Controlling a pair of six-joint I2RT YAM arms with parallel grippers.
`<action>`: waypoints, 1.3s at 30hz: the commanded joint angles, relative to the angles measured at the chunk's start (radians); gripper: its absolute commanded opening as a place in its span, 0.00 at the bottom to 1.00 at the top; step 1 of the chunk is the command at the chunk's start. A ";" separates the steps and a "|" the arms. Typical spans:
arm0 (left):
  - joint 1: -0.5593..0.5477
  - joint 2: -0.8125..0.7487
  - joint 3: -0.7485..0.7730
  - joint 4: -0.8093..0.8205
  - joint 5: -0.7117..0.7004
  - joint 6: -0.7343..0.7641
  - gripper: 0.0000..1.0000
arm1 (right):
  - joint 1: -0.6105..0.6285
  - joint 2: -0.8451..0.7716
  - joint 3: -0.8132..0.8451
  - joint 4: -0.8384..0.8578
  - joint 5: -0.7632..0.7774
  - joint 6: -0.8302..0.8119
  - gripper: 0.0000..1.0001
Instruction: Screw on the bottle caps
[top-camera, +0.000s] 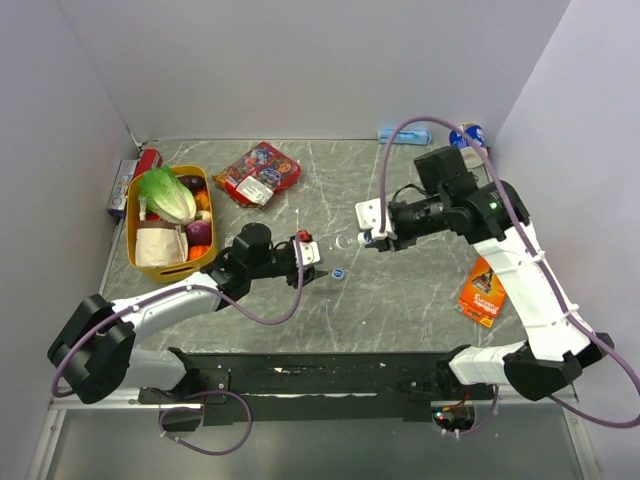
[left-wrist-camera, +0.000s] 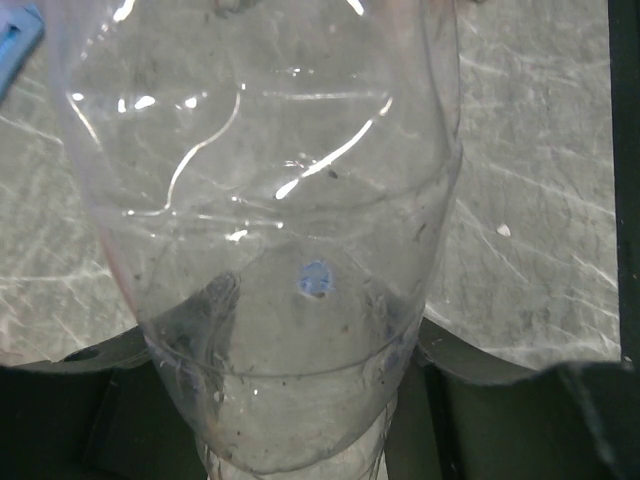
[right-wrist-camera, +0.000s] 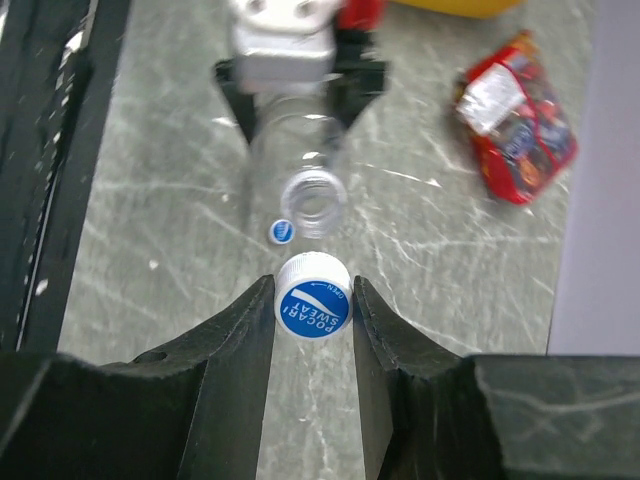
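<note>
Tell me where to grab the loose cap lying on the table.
Pinch the loose cap across its round side wall, coming straight down from above. It appears to lie flat on the table, low and disc-shaped, so only the rim offers two opposing faces, and any direction across it should work.

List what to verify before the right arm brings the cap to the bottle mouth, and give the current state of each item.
1. The blue cap is pinched between the right fingers: ok.
2. Its printed top faces the right wrist camera, so the open side points toward the bottle: ok.
3. The bottle is gripped at its base end by the left fingers: ok.
4. The bottle mouth is bare, with no cap on it: ok.
5. The blue cap is centred on the mouth's axis: cannot tell. In the right wrist view it sits just below the mouth, with a gap between them.
6. The second cap lies on the table, off to the side: ok.
</note>
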 joint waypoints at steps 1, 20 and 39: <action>0.001 -0.052 -0.018 0.123 0.025 0.015 0.01 | 0.043 0.018 0.016 -0.030 -0.021 -0.118 0.25; -0.001 -0.080 -0.056 0.191 0.013 0.026 0.01 | 0.161 0.015 -0.103 0.139 0.004 -0.047 0.29; 0.001 -0.108 -0.108 0.261 -0.021 0.037 0.01 | 0.158 0.006 -0.177 0.294 0.107 0.046 0.28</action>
